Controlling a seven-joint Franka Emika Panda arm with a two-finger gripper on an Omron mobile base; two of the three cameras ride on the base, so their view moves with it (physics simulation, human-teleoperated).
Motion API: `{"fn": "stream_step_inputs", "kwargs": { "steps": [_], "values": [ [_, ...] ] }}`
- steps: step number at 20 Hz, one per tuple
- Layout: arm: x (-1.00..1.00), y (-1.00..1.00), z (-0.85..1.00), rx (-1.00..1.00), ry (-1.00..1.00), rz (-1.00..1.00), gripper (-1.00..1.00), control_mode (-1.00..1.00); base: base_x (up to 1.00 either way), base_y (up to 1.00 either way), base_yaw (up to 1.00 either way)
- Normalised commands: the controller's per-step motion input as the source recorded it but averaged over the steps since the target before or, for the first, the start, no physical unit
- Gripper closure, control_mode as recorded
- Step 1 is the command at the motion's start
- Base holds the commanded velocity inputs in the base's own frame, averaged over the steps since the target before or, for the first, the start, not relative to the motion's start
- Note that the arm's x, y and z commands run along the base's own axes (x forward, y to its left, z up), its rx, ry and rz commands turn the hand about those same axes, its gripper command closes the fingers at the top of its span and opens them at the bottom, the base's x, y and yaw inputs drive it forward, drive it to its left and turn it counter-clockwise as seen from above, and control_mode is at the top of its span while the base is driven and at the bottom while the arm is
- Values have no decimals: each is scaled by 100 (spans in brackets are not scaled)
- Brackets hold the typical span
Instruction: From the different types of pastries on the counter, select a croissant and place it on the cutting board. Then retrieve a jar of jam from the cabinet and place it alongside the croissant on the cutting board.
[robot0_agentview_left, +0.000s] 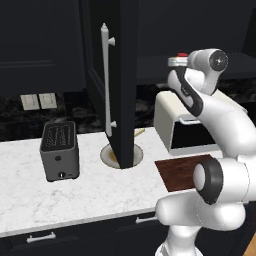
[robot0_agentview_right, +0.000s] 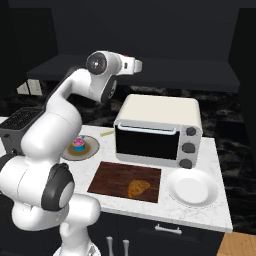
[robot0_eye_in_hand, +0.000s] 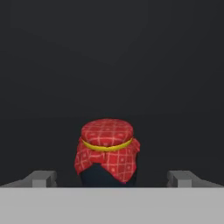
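Your claw (robot0_eye_in_hand: 112, 178) is spread fully wide and holding nothing, its fingertips flanking the red-cloth-topped jar of jam (robot0_eye_in_hand: 107, 151) inside the open black cabinet (robot0_agentview_left: 123, 80), ready to close on it, while the croissant (robot0_agentview_right: 137, 188) already lies on the cutting board (robot0_agentview_right: 112, 181).

The croissant (robot0_agentview_right: 138, 188) lies on the cutting board (robot0_agentview_right: 112, 179), before the toaster oven (robot0_agentview_right: 159, 130); the plate (robot0_agentview_right: 193, 188) sits right of the board.

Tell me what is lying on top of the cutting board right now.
One croissant lies on the cutting board, toward its right end; the rest of the top is bare wood. The board's near left corner is clear of the arm, and that part is bare too.
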Motion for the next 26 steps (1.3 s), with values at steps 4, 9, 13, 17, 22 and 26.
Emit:
{"fn": "stream_step_inputs", "kwargs": {
  "steps": [4,9,13,17,22,26],
  "values": [
    [21,0,-7,0,0,0,-100,-100,0,0,0],
    [7,0,-1,0,0,0,-100,-100,0,0,0],
    [5,0,-4,0,0,0,-100,-100,0,0,0],
    [9,0,-16,0,0,0,-100,-100,0,0,0],
    [19,0,-3,0,0,0,-100,-100,0,0,0],
    [21,0,0,0,0,0,-100,-100,0,0,0]
  ]
}}
